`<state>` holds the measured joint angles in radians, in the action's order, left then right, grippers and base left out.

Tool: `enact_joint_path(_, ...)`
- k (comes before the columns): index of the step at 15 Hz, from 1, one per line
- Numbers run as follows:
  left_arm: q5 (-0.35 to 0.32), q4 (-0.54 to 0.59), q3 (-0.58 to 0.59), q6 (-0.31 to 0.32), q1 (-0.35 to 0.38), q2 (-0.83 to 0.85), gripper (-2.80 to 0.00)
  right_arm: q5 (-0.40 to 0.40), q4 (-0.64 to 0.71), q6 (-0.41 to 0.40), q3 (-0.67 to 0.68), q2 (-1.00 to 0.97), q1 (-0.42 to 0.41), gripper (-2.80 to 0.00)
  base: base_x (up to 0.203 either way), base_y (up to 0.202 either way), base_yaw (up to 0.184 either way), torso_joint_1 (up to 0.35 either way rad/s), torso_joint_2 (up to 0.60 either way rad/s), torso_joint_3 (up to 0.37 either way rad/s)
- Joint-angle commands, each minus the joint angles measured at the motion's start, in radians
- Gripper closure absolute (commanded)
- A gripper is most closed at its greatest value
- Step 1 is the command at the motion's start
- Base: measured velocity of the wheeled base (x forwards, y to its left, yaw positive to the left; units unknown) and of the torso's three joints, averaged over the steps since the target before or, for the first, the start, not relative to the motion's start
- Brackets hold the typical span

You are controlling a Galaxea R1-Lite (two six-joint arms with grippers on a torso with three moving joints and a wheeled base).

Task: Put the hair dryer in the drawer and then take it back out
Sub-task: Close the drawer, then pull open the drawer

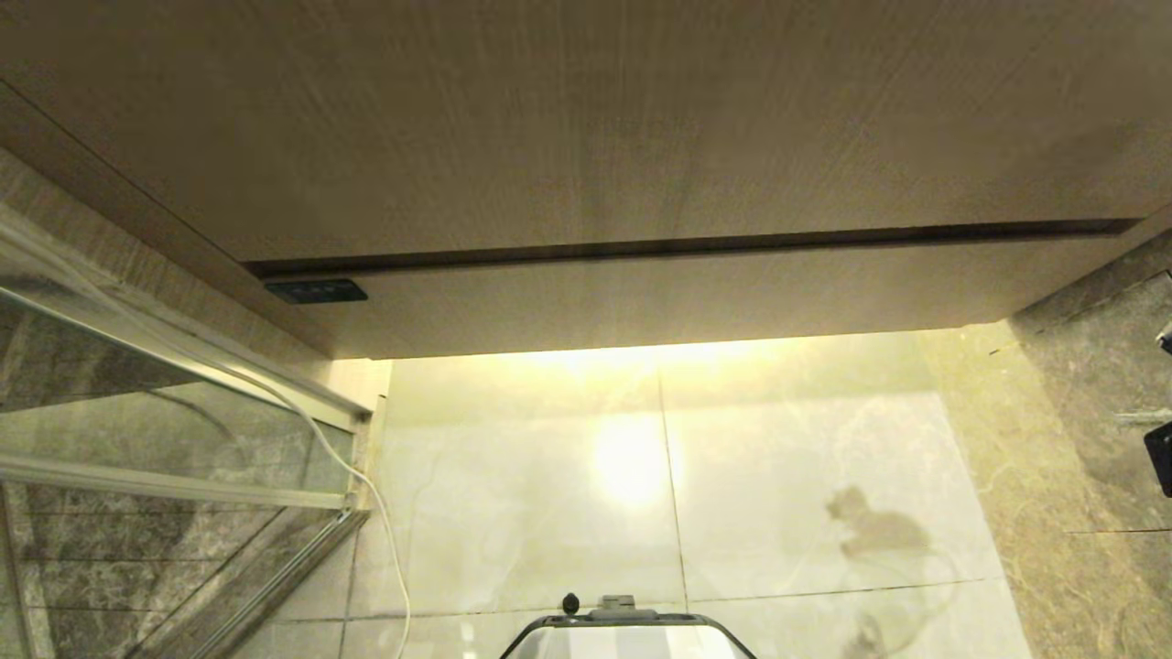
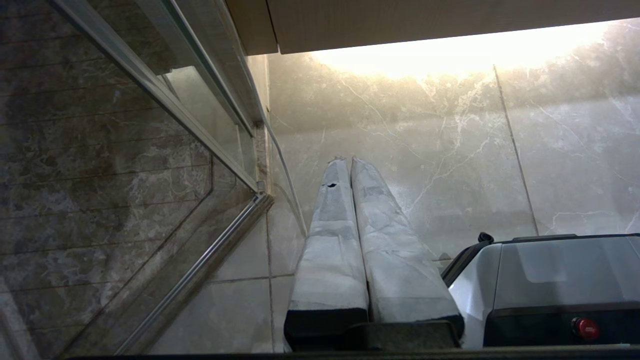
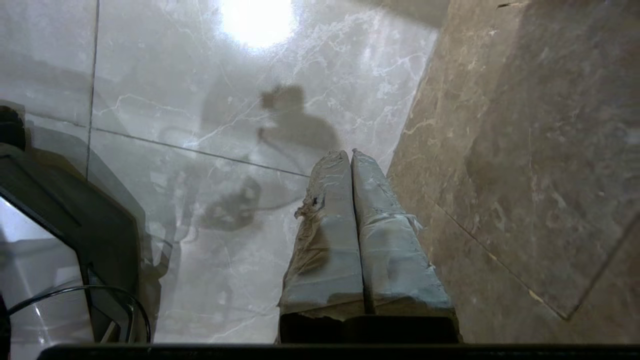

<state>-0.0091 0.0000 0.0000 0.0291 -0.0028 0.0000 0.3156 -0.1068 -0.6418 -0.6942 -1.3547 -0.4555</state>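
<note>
Hair dryer not in any view; we cannot place it. Drawer [image 1: 696,293] shut under cabinet's lower edge. Left gripper [image 2: 349,161] and right gripper [image 3: 350,152] pressed together, empty, above floor tiles [image 1: 778,476]. We judge dryer light, rigid, smooth; take handle, mind cord.
</note>
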Motion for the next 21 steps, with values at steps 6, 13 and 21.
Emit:
enact_joint_path(6, 0.000, 0.000, 0.001, 0.000, 0.000, 0.000, 0.00, 0.022, 0.065, -0.011, -0.004, 0.204, 0.002, 0.00, 0.000, 0.000, 0.000, 0.000, 0.00, 0.000)
enact_joint_path(13, 0.000, 0.000, 0.001, 0.000, 0.000, 0.000, 0.00, 0.029, 0.106, -0.083, 0.034, 0.274, 0.087, 0.00, 0.000, 0.000, 0.000, 0.000, 0.00, 0.000)
enact_joint_path(21, 0.000, 0.000, 0.001, 0.000, 0.000, 0.000, 0.00, 0.034, 0.106, -0.081, 0.004, 0.288, 0.244, 0.00, 0.000, 0.000, 0.000, 0.000, 0.00, 0.000)
